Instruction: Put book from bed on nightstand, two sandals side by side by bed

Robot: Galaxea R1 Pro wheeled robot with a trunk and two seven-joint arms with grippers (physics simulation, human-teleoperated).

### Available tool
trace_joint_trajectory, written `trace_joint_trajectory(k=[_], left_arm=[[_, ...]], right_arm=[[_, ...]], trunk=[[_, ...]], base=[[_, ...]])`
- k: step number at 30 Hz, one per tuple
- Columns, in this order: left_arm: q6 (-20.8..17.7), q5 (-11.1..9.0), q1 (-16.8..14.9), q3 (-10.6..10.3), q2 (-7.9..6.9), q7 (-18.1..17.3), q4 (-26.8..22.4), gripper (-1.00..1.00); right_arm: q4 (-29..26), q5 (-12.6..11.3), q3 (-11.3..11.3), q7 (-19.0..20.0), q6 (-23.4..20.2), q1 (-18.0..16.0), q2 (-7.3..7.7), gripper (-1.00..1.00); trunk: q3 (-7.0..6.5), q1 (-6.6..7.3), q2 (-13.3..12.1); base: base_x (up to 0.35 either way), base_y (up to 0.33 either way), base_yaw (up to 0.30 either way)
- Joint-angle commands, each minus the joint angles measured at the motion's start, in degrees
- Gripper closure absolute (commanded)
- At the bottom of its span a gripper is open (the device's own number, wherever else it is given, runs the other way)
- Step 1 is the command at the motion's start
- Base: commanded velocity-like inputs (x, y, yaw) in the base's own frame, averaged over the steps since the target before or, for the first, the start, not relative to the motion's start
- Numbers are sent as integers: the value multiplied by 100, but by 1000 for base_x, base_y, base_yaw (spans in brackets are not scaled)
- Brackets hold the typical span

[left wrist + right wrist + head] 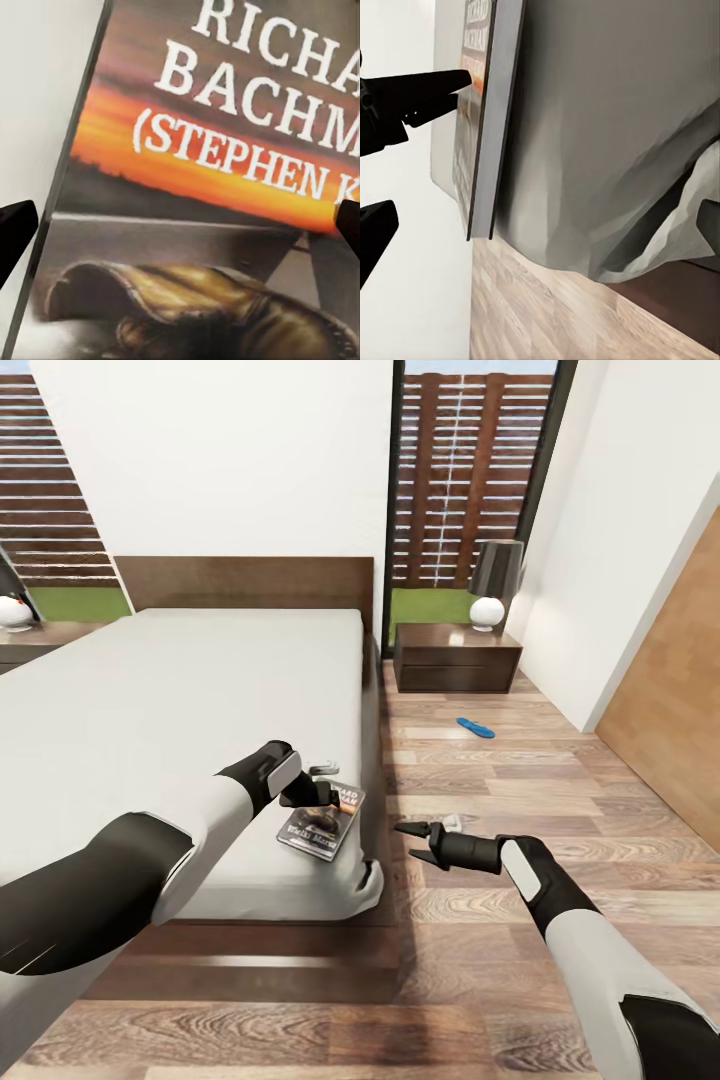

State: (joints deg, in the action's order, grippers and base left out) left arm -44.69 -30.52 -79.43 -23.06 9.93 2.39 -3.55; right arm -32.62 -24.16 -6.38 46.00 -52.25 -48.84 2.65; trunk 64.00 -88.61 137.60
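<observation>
Book (322, 822) placement: the paperback lies flat on the off-white mattress at the near right corner of the bed (170, 700), close to the mattress edge. Its cover shows white author lettering, an orange band and a dark picture of a worn shoe. The left gripper (322, 784) hovers directly over the book's upper part with its fingers spread apart, one dark fingertip (15, 225) beyond the cover's edge. The right gripper (412, 841) hangs over the wood-plank floor (480, 920) just beside the bed corner, its two fingers also apart and pointing at the mattress side. Farther back, one blue sandal (476, 727) lies on the floor, near the dark wood nightstand (457, 657). A lamp (494, 584) stands on that nightstand, before the black-framed window (470, 480).
</observation>
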Motion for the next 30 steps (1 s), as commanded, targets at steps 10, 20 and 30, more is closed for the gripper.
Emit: trace_joint_trajectory(k=[10, 20, 30], left_arm=[[-22, -59, -3, -40, 0, 25, -5, -100], [-22, -59, -3, -40, 0, 25, -5, -100], [-22, -59, -3, -40, 0, 25, -5, -100]], right_arm=[[1, 22, 9, 23, 71, -3, -186, -100], [1, 25, 348, 23, 264, -3, -225, -100], [1, 17, 601, 23, 395, -3, -257, -100]], trunk=[[5, 1, 2], [5, 1, 2], [5, 1, 2]], base=[[6, -14, 0], [0, -1, 0], [0, 0, 0]])
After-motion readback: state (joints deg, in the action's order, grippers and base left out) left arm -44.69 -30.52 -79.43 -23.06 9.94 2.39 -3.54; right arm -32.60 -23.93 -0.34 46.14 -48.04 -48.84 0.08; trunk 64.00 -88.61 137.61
